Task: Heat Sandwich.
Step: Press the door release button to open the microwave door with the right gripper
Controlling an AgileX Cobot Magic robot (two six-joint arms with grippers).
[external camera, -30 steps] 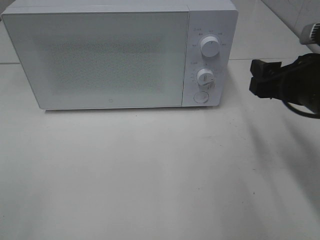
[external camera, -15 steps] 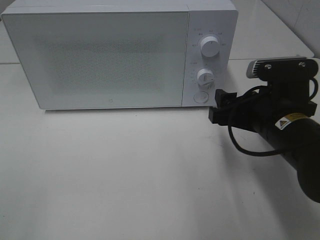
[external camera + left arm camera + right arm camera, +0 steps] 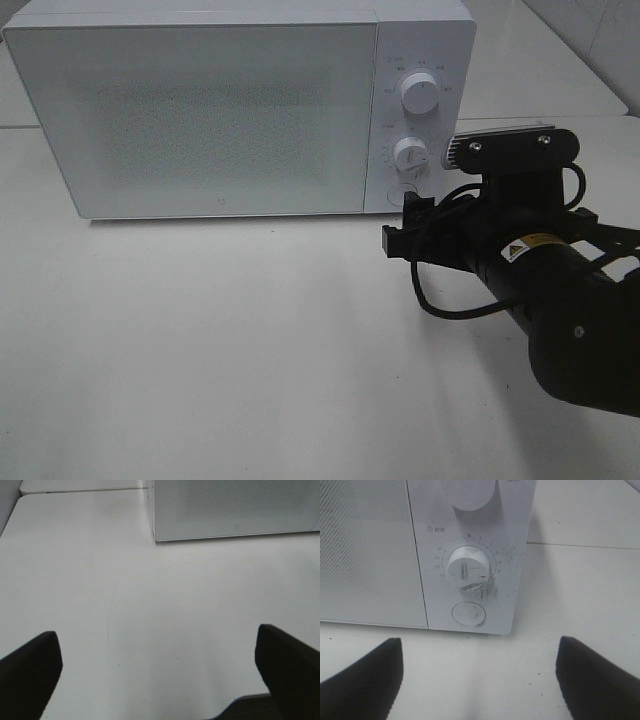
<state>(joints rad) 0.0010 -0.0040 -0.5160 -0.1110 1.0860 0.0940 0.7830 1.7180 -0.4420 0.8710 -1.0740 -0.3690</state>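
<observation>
right jaws wide, near microwave (image 3: 220, 110) button (image 3: 468, 614)

White matte table (image 3: 250, 350). A white microwave (image 3: 220, 110) stands upright on it toward the far side, door shut and base flat on the surface. The left wrist view shows a faint curved scratch (image 3: 109, 625) on the tabletop.

microwave (image 3: 220, 110): rear of table (image 3: 200, 350) | right tool (image 3: 400, 226): before its button (image 3: 468, 614)
</observation>
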